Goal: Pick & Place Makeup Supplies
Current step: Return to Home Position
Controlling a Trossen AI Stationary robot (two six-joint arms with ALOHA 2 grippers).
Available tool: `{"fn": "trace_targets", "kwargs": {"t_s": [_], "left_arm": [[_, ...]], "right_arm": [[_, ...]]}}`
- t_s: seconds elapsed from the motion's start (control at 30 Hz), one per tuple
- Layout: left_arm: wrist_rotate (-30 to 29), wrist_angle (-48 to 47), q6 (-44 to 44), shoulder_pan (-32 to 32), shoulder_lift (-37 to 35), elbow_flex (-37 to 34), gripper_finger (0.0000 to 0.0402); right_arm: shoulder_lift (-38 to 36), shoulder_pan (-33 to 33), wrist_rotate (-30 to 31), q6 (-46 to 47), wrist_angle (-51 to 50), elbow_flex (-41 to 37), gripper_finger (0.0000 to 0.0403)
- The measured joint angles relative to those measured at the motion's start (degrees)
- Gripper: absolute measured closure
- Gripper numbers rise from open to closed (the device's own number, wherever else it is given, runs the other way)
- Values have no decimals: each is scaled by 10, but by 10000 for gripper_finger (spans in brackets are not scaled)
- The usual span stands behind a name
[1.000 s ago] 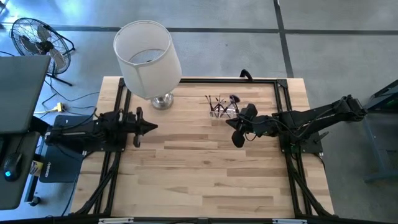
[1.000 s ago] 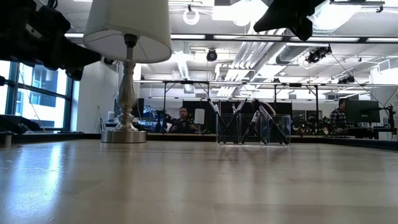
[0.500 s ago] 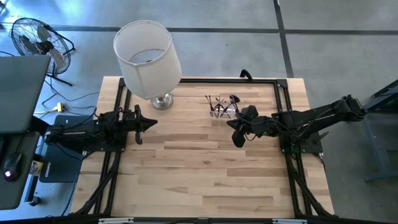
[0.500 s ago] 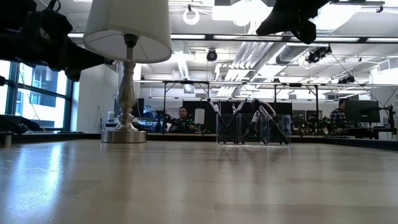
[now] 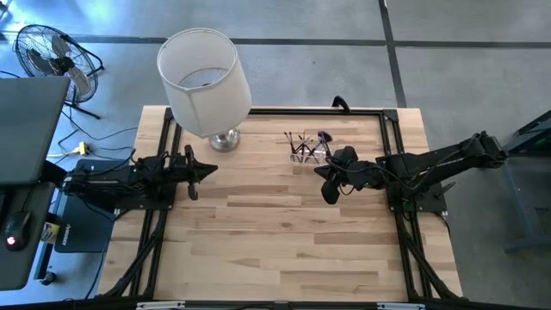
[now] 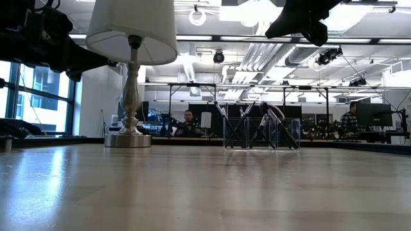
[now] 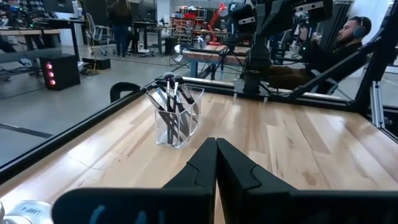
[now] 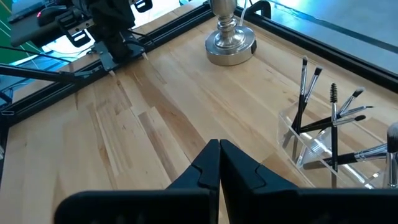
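The makeup supplies [image 5: 306, 142] are several thin dark brushes and pencils. They stand leaning in a small clear plastic holder [image 7: 178, 121] on the table near its far edge, also seen in the right wrist view [image 8: 323, 149] and the low view [image 6: 260, 131]. My right gripper [image 5: 320, 172] hovers shut and empty just to the near side of the holder, high above the table. My left gripper [image 5: 211, 171] is shut and empty over the table's left part, pointing right, with its shut fingertips [image 7: 216, 146] aimed toward the holder.
A table lamp with a white shade [image 5: 205, 82] stands on its silver base [image 8: 230, 46] at the far left of the table. A black frame rail [image 5: 275, 111] runs along the table's edges. Bare wood [image 5: 284, 232] fills the middle and near part.
My left gripper has shifted slightly toward the table's far edge and stays shut. The right arm and the brushes have kept still.
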Motion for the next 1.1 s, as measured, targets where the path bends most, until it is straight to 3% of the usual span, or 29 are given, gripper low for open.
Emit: {"fn": "trace_targets", "kwargs": {"t_s": [0.27, 0.87, 1.1], "left_arm": [[-9, 54, 10, 0, 0, -23, 401], [3, 63, 40, 0, 11, -24, 401], [3, 65, 40, 0, 13, -24, 401]], "right_arm": [[0, 0, -4, 1, 0, 0, 401], [0, 0, -5, -2, -11, 0, 401], [0, 0, -32, -4, -34, 0, 401]]}}
